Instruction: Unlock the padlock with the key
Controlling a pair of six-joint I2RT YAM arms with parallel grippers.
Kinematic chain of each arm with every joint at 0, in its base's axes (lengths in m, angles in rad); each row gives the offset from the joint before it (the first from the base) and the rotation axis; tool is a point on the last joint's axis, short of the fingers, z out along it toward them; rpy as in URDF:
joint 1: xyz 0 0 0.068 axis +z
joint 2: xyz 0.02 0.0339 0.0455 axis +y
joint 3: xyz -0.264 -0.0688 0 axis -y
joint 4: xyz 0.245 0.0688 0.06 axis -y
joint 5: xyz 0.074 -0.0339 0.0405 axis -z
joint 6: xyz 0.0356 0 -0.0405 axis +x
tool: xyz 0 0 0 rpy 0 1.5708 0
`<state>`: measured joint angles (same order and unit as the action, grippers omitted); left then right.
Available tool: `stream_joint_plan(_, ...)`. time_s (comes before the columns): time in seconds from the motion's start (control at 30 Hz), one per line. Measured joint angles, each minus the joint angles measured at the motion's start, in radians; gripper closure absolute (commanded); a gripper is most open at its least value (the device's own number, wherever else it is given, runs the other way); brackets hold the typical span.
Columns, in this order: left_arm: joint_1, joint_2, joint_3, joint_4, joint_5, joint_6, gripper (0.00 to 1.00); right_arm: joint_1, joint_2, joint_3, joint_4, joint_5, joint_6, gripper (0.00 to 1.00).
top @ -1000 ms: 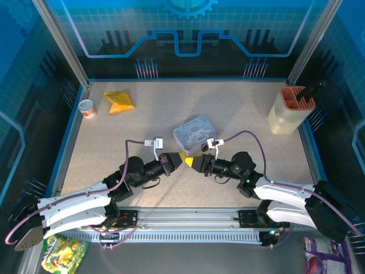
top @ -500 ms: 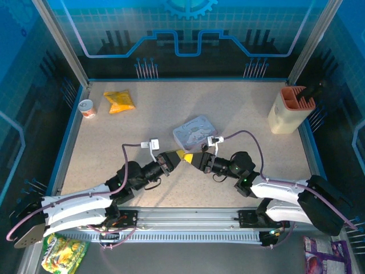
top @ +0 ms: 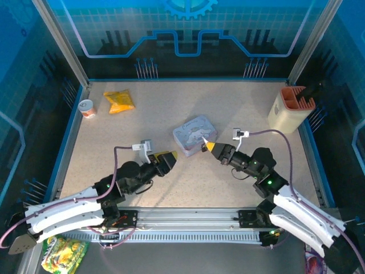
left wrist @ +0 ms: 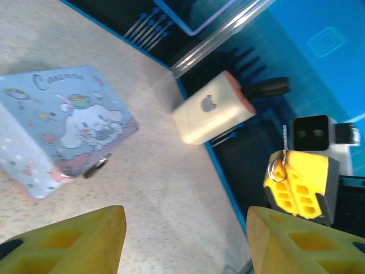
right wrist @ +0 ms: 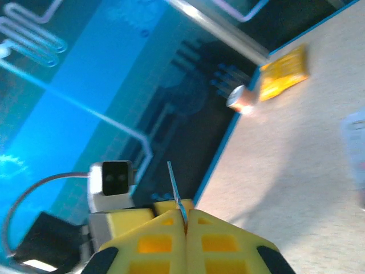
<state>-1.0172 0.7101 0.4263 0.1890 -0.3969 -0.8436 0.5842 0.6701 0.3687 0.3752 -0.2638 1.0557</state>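
My right gripper (top: 209, 146) is shut on the key (right wrist: 174, 184), a thin silvery blade that sticks up from between the yellow fingers (right wrist: 217, 234). From the left wrist view the same key (left wrist: 283, 142) hangs with its ring on the right gripper (left wrist: 296, 185). A tiny dark and silvery thing, apparently the padlock (left wrist: 96, 166), is against the middle of the near side of the pale blue tin (left wrist: 57, 125). My left gripper (left wrist: 185, 234) is open with only bare table between its fingers. It sits left of the tin (top: 194, 132), apart from the right gripper.
A beige holder (top: 291, 108) with an orange rim stands at the back right by the blue table edge (left wrist: 228, 188). A yellow packet (top: 118, 101) and a small can (top: 87, 108) lie at the back left.
The two grippers, tip to tip a second ago, have parted. The left one has opened and drawn back left. The right one has swung right with the key.
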Motion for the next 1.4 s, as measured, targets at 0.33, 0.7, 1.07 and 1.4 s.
stream_joint_plan(0.33, -0.048, 0.549, 0.337, -0.272, 0.049, -0.016, 0.46, -0.096, -0.14, 0.169, -0.625, 0.117, -0.27, 1.0)
stream_joint_plan(0.7, -0.065, 1.018, 0.605, -0.341, 0.042, -0.021, 0.46, -0.101, -0.225, 0.178, -0.801, 0.186, -0.351, 1.0)
stream_joint_plan(1.07, 0.078, 1.173, 0.695, -0.332, 0.052, 0.013, 0.43, -0.103, -0.258, 0.135, -0.819, 0.197, -0.357, 1.0)
stream_joint_plan(1.4, 0.152, 1.235, 0.758, -0.308, 0.018, 0.14, 0.38, -0.108, -0.241, 0.119, -0.813, 0.185, -0.357, 1.0)
